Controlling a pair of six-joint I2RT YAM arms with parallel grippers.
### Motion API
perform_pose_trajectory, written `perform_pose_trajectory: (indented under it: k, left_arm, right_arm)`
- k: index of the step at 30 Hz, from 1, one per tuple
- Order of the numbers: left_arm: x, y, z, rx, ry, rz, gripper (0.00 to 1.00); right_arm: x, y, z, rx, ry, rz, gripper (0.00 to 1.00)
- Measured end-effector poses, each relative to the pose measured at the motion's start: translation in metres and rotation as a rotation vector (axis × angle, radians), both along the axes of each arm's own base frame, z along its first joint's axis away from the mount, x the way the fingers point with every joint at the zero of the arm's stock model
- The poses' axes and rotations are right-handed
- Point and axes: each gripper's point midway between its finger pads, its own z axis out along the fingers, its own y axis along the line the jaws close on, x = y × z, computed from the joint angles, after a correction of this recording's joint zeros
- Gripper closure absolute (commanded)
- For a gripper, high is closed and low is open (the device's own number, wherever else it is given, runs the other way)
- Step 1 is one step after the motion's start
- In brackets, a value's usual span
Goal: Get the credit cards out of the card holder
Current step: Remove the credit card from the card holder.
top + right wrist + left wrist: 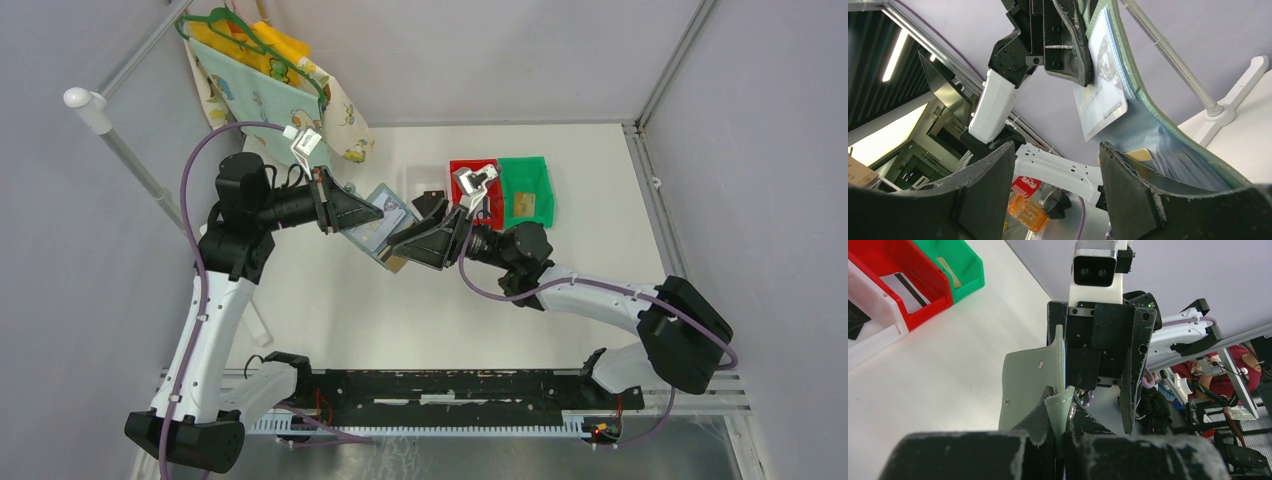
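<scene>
My left gripper is shut on the edge of the grey-blue card holder and holds it open above the table. In the left wrist view the holder's cover is pinched between the jaws. My right gripper is open, right beside the holder's lower edge. In the right wrist view a silver card sticks out of a clear pocket of the holder, and a tan card shows just behind one fingertip. The jaws hold nothing.
A white bin, a red bin with a grey striped card and a green bin with a tan card stand at the back. Clothes on a green hanger hang from a white pole stand at the back left.
</scene>
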Motion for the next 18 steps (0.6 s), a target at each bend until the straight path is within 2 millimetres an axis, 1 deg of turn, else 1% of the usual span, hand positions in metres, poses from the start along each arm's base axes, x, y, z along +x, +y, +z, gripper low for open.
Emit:
perform_pose_trajectory:
  k: [5,10,18]
  left_arm:
    - [-0.0006,-0.0001,0.0009,-0.003,0.003,0.000,0.98]
    - [-0.0001,-0.0005,0.0037,-0.008,-0.015,-0.004,0.98]
    - [-0.0007,-0.0005,0.0046,-0.009,-0.018,-0.005,0.98]
  right_arm:
    - [0.0016,0.0029,0.0044,0.012,-0.003,0.001,0.34]
    - [0.0051,0.0066,0.0043,0.030,0.012,-0.001,0.43]
    - [0.0036,0.0075,0.0104,0.095,0.030,0.026,0.48]
